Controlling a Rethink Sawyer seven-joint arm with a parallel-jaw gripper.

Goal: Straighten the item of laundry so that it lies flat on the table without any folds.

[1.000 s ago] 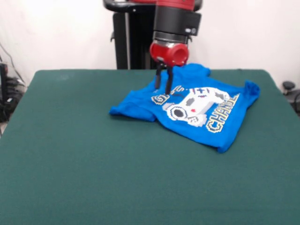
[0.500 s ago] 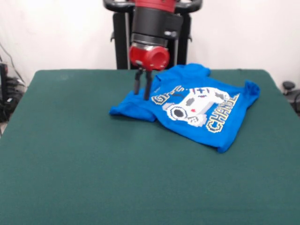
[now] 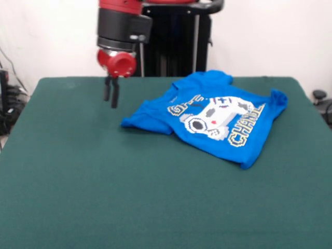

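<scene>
The gripper [image 3: 111, 98] hangs from the red and black arm [image 3: 120, 39] over the dark green table [image 3: 104, 187], towards its far side. Its two dark fingers [image 3: 107, 89] point down and stand close together with only a thin gap between them; they look closed on nothing, though the gap is hard to judge from this view. The tips appear to sit well above the bare table, not on it.

To the right of the gripper, and clear of it, lies the item of laundry [image 3: 207, 116], a bright blue T-shirt. Its nearest part is a folded corner that points toward the gripper and ends a little lower in the picture than the fingertips. Farther right the front of the shirt faces up, with the white-grey game controller print [image 3: 215, 116] and yellow-edged lettering [image 3: 244, 127] partly hidden by folds. The shirt is not flat: the edge nearest the gripper is doubled under, the far edge bunches up, and the rightmost corner is raised and crumpled. Behind the gripper stands the black pedestal [image 3: 176, 41].
</scene>
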